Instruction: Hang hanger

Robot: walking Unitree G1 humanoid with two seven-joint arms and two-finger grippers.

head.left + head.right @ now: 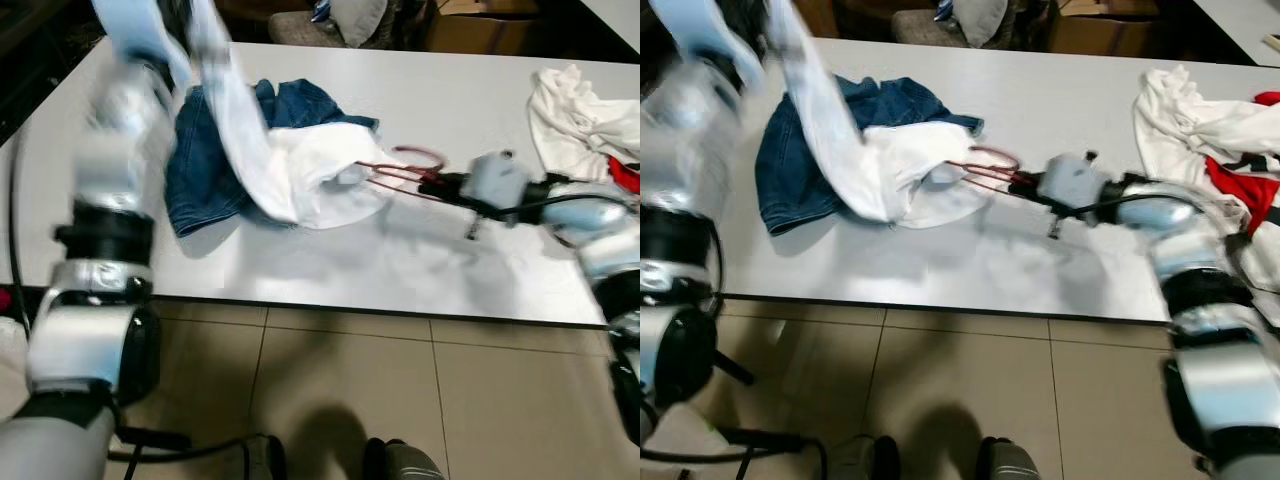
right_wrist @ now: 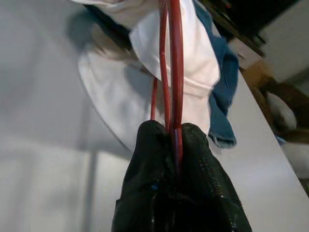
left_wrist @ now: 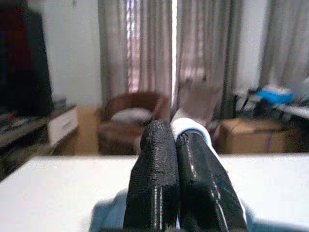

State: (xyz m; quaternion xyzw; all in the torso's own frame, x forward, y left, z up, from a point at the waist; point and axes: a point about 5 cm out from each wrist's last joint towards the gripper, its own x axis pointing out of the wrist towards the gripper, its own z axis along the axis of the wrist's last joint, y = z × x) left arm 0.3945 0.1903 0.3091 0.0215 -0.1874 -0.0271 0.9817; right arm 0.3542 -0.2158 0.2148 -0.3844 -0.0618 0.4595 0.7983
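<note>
Both arms' fingers (image 3: 166, 193) closed, gripping.

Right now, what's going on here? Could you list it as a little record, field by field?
Left gripper: raised, fingers shut on the white shirt
Right gripper: fingers shut on the red hanger, which reaches into the shirt
Shirt: partly lifted, its lower end on the table
Jeans: lying under the shirt
Clothes pile: white and red, at the table's right end
</note>
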